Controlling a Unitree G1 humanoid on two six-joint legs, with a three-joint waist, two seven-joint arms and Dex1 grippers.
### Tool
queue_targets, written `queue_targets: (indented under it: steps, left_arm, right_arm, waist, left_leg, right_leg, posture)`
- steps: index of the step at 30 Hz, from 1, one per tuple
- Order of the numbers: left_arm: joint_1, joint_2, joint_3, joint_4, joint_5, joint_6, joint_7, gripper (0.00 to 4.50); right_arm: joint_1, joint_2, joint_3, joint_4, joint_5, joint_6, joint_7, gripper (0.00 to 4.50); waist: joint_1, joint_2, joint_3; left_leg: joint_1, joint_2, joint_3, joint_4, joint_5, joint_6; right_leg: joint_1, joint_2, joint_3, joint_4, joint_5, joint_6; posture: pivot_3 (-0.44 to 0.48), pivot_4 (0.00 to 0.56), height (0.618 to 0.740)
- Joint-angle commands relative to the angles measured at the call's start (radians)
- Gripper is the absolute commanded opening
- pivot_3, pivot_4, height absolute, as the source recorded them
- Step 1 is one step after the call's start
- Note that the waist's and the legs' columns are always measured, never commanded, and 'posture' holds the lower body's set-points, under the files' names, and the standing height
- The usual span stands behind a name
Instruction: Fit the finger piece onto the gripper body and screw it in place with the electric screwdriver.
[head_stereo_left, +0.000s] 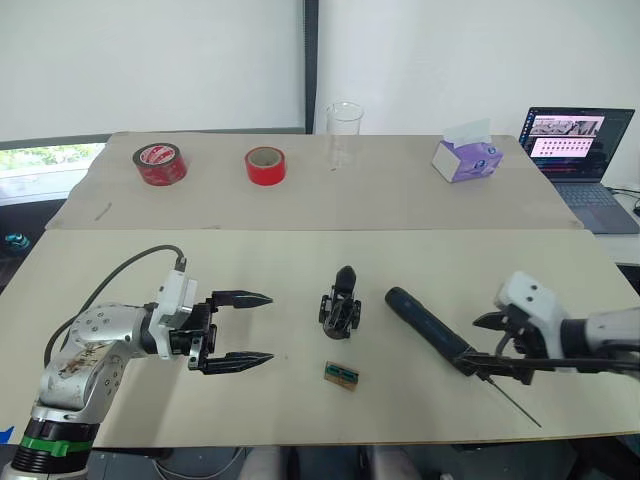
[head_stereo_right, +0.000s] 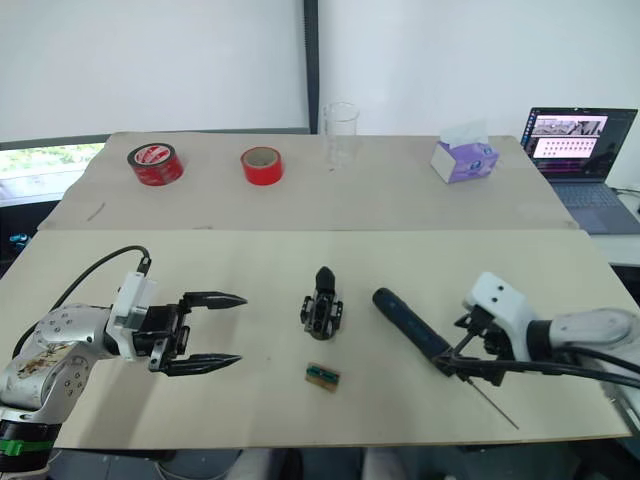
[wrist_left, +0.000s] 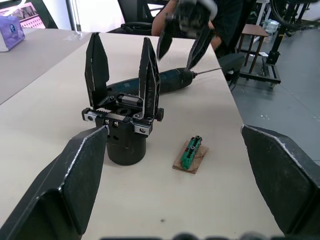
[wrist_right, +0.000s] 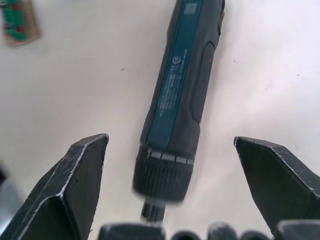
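The gripper body (head_stereo_left: 340, 306) stands upright in the middle of the near table. In the left wrist view two pointed black fingers (wrist_left: 148, 70) rise from it; I cannot tell which one is the finger piece. My left gripper (head_stereo_left: 271, 327) is open, to the left of the body and pointing at it, a short gap away. The electric screwdriver (head_stereo_left: 425, 325) lies flat to the right of the body, its thin bit (head_stereo_left: 515, 405) pointing at the front edge. My right gripper (head_stereo_left: 472, 342) is open and straddles the screwdriver's chuck end (wrist_right: 165, 175) without touching it.
A small green-and-brown block (head_stereo_left: 341, 374) lies in front of the gripper body. On the far table stand two red tape rolls (head_stereo_left: 160, 163) (head_stereo_left: 266, 165), a clear beaker (head_stereo_left: 344, 130) and a tissue box (head_stereo_left: 466, 158); a laptop (head_stereo_left: 578, 150) is on a separate surface to the right. A person in dark clothing (wrist_left: 227, 20) sits beyond the table's edge.
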Motion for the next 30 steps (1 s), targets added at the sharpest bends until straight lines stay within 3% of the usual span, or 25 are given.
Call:
queue_targets:
  steps: [1, 2, 5, 11, 24, 30]
  left_arm:
    - [-0.033, -0.002, -0.012, -0.006, -0.005, -0.009, -0.019, 4.5]
    - [-0.036, -0.003, -0.014, -0.003, -0.004, -0.009, -0.02, 4.5]
    - [-0.051, -0.013, -0.03, 0.004, 0.007, -0.011, -0.015, 4.5]
    - [-0.037, -0.019, -0.049, -0.024, 0.003, 0.002, -0.007, 4.5]
    - [-0.016, -0.03, -0.068, -0.05, 0.006, 0.0, 0.02, 4.5]
    - [0.022, -0.04, -0.079, -0.083, 0.009, -0.006, 0.039, 4.5]
  right_arm:
    - [-0.14, -0.159, 0.055, -0.065, 0.085, 0.177, 0.058, 4.49]
    - [-0.167, -0.177, 0.082, -0.069, 0.09, 0.194, 0.059, 4.49]
    - [-0.317, -0.229, 0.316, -0.104, -0.003, 0.294, 0.018, 4.49]
    - [-0.599, -0.066, 0.641, -0.047, -0.099, 0.415, -0.023, 4.49]
    - [-0.786, 0.081, 0.948, 0.104, -0.206, 0.426, -0.035, 4.49]
    - [-0.835, 0.117, 1.017, 0.151, -0.237, 0.412, -0.006, 4.49]
  waist:
    - [-0.001, 0.002, 0.001]
    - [-0.001, 0.001, 0.001]
    - [-0.003, -0.002, 0.0]
    - [-0.01, -0.002, 0.0]
    - [-0.013, -0.002, 0.0]
    - [-0.017, -0.002, 0.0]
  left_leg:
    - [0.0, 0.0, 0.001, 0.0, 0.0, 0.0]
    - [0.0, 0.0, 0.001, -0.001, 0.0, 0.0]
    - [0.001, 0.002, 0.0, -0.003, 0.0, -0.001]
    - [-0.008, 0.0, 0.002, -0.001, 0.001, -0.002]
    - [-0.008, 0.0, 0.002, 0.0, 0.001, -0.002]
    - [-0.008, 0.0, 0.002, 0.0, 0.001, -0.002]
  right_leg:
    - [-0.001, -0.001, 0.0, 0.0, 0.0, -0.001]
    - [-0.002, -0.001, 0.0, 0.0, 0.0, -0.001]
    - [-0.002, -0.001, -0.003, -0.001, -0.002, -0.004]
    - [-0.012, -0.002, 0.001, 0.001, 0.002, -0.001]
    - [-0.012, -0.001, -0.001, 0.002, 0.004, 0.002]
    - [-0.012, 0.0, -0.001, 0.003, 0.005, 0.003]
  posture:
    - [0.0, 0.15, 0.74]
    - [0.0, 0.15, 0.74]
    - [0.0, 0.15, 0.74]
    - [0.0, 0.15, 0.74]
    - [0.0, 0.15, 0.74]
    - [0.0, 0.15, 0.74]
